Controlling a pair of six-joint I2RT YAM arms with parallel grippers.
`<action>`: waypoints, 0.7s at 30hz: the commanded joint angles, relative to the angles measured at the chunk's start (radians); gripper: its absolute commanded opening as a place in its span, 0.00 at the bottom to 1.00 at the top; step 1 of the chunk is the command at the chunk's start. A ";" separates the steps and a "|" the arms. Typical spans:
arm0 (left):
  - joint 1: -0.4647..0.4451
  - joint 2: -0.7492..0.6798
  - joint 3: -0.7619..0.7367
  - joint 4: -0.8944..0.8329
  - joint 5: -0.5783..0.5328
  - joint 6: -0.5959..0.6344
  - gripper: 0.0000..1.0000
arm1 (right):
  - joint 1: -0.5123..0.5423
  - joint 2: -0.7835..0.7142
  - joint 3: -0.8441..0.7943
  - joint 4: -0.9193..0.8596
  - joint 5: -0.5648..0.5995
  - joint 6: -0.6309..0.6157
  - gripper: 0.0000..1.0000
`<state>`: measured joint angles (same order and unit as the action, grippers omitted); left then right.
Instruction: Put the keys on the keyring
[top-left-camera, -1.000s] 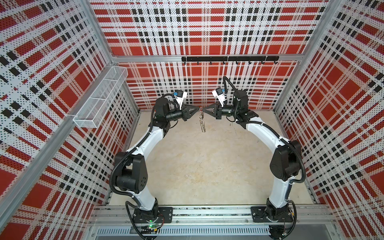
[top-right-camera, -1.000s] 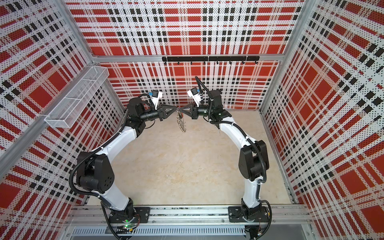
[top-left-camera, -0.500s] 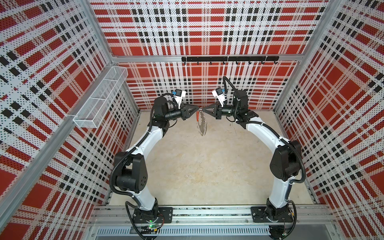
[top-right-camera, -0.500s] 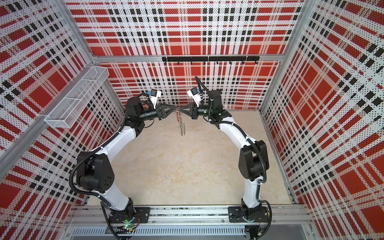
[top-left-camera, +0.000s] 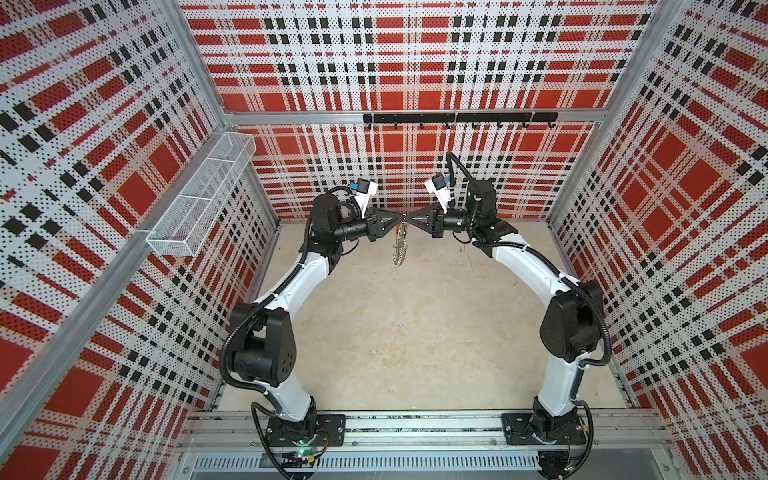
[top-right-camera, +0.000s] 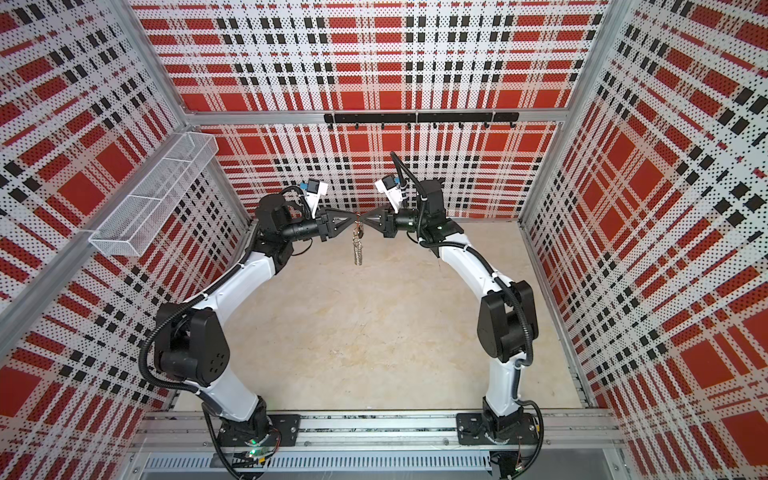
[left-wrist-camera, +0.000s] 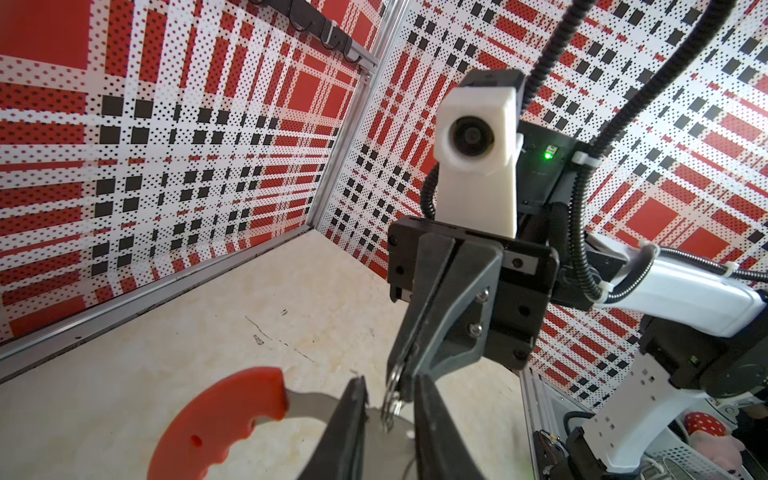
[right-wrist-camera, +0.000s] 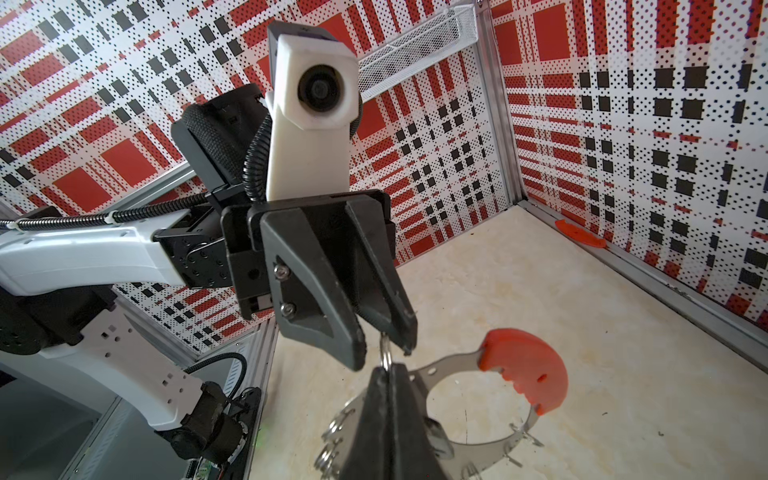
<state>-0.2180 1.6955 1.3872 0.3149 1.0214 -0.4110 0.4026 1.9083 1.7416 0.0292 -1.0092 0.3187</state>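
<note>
Red plaid perforated walls (top-left-camera: 395, 62), beige floor (top-left-camera: 415, 332), wire basket (top-left-camera: 199, 199), black hook rail (top-left-camera: 457, 118)

A robotics lab cell: perforated plaid panels (top-left-camera: 395, 62), aluminium framing (top-left-camera: 291, 118), two arms (top-left-camera: 291, 286) on a base rail (top-left-camera: 415, 428).

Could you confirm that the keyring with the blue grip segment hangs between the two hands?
Not quite: the grip segment of the keyring is red, not blue, as the right wrist view shows; it does hang between the left hand and right hand.

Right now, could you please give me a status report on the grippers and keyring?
Right gripper shut on a split ring. Left gripper open around it. Keyring hanging below, off the table. Nothing in the way.
</note>
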 joint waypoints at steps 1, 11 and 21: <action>-0.008 0.019 0.041 0.024 0.031 -0.013 0.21 | -0.003 -0.016 0.036 0.052 -0.019 0.001 0.00; 0.006 0.002 -0.004 0.023 0.031 -0.029 0.24 | -0.004 -0.025 0.029 0.109 -0.022 0.037 0.00; 0.009 0.009 0.015 0.025 0.046 -0.049 0.14 | 0.002 -0.023 0.025 0.129 -0.038 0.057 0.00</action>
<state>-0.2085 1.7027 1.3949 0.3237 1.0481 -0.4503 0.4026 1.9083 1.7416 0.1020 -1.0176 0.3725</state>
